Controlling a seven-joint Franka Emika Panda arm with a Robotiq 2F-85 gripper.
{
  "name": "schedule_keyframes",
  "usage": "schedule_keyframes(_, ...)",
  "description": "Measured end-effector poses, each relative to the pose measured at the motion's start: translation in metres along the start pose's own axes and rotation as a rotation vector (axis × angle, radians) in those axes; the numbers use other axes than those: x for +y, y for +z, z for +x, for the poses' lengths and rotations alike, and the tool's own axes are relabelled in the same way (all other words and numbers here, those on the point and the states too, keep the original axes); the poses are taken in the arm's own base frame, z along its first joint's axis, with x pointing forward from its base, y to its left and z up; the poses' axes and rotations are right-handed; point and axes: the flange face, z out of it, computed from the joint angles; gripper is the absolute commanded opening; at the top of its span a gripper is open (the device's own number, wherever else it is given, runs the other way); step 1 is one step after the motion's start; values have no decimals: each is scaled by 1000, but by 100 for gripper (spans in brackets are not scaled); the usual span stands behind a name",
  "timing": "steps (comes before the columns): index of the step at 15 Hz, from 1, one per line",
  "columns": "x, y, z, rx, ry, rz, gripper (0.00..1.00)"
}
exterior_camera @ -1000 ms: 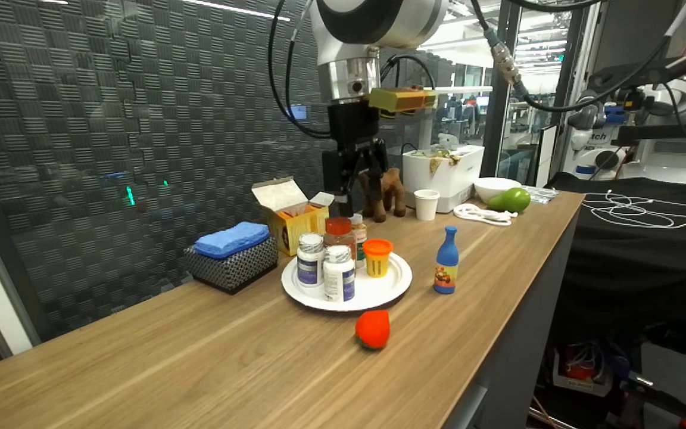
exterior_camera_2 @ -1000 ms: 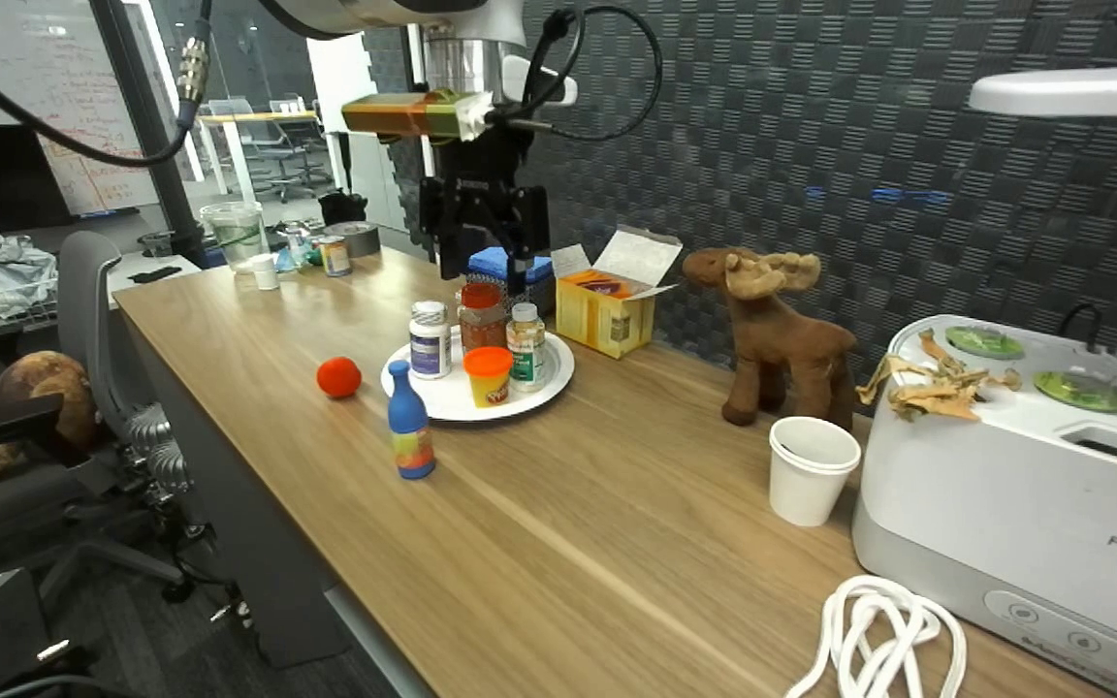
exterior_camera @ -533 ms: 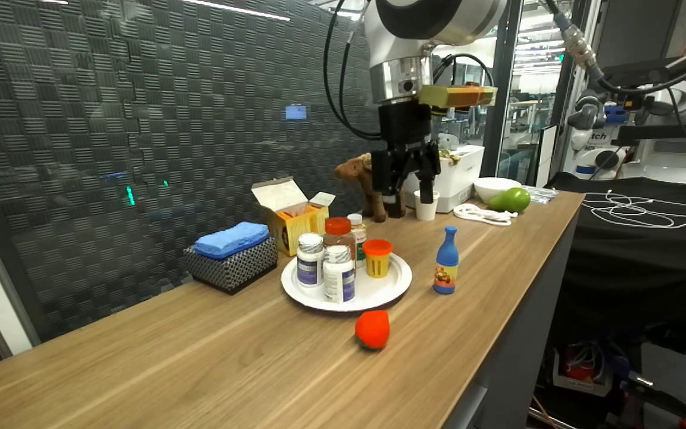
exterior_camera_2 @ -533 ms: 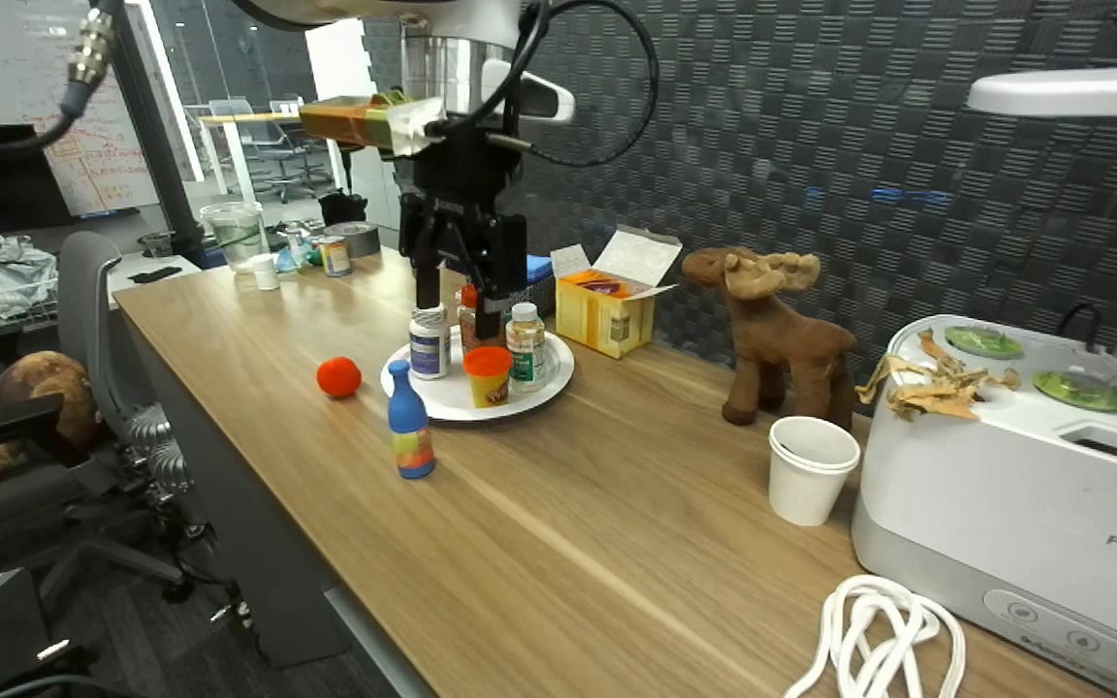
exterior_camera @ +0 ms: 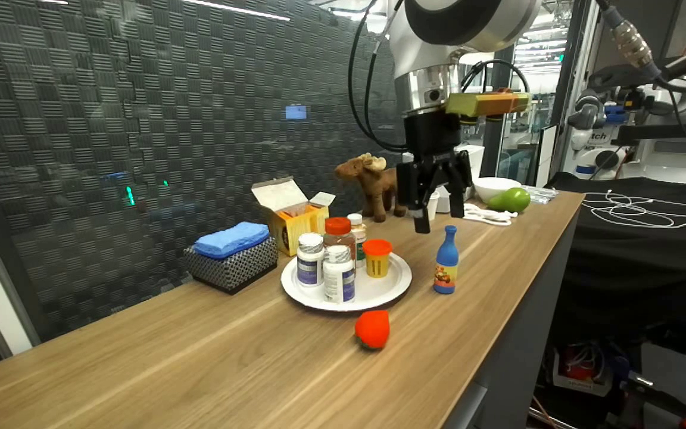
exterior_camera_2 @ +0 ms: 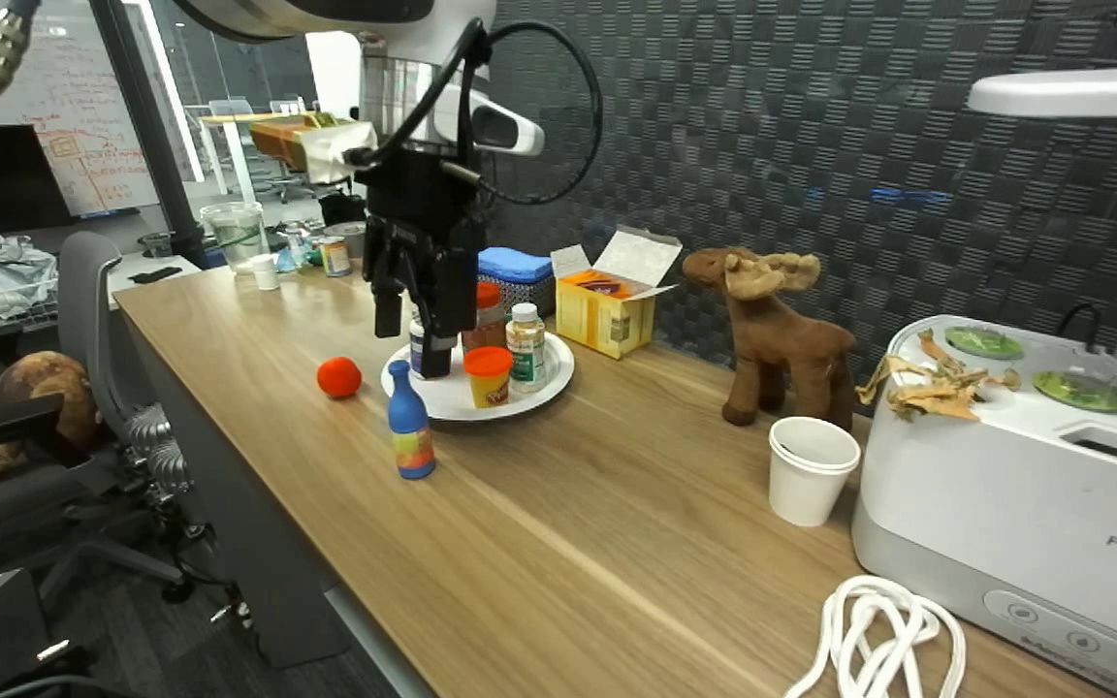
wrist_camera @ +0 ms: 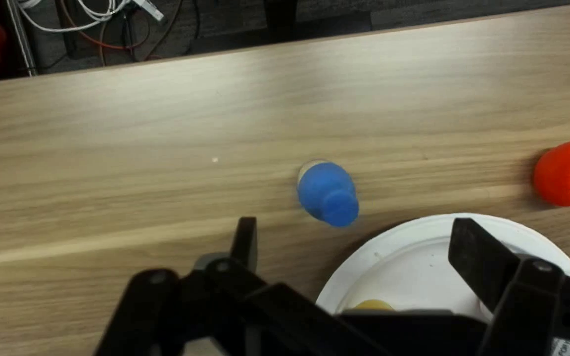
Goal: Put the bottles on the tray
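A blue bottle (exterior_camera: pixel 446 262) with a colourful label stands upright on the table, just off the tray (exterior_camera: pixel 387 292), a round white plate. On the tray stand two white bottles (exterior_camera: pixel 339 274), a red-lidded jar (exterior_camera: pixel 339 229), a slim white-capped bottle (exterior_camera_2: pixel 526 349) and a yellow tub (exterior_camera: pixel 377 262) with an orange lid. My gripper (exterior_camera: pixel 439 217) hangs above the table near the blue bottle's top, jaws wide apart and nothing between them. In the wrist view the blue bottle (wrist_camera: pixel 328 193) lies ahead of the fingertips, laterally between them; the gripper hides part of the tray (wrist_camera: pixel 413 267).
A red round object (exterior_camera: pixel 373 329) lies in front of the tray. Behind are an open yellow box (exterior_camera: pixel 301 226), a dark box with a blue cloth (exterior_camera: pixel 233 256) and a toy moose (exterior_camera_2: pixel 777 339). Paper cups (exterior_camera_2: pixel 811 475) and white cord (exterior_camera_2: pixel 878 630) lie farther along.
My gripper has moved from above the jars on the tray toward the blue bottle and come lower, staying open. The bottles, tray and other objects have not moved.
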Motion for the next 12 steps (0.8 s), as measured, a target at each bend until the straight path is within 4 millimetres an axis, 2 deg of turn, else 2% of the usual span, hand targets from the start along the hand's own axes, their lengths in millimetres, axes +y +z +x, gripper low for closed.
schedule_keyframes(2,2,6,-6,-9,21,7,100)
schedule_keyframes(3,3,8,-7,-9,30,8,75)
schedule_keyframes(4,5,9,-7,-4,39,9,74)
schedule_keyframes(5,8,10,-6,1,47,11,68)
schedule_keyframes(7,12,12,-6,10,63,14,49)
schedule_keyframes(12,17,12,-3,34,87,18,11)
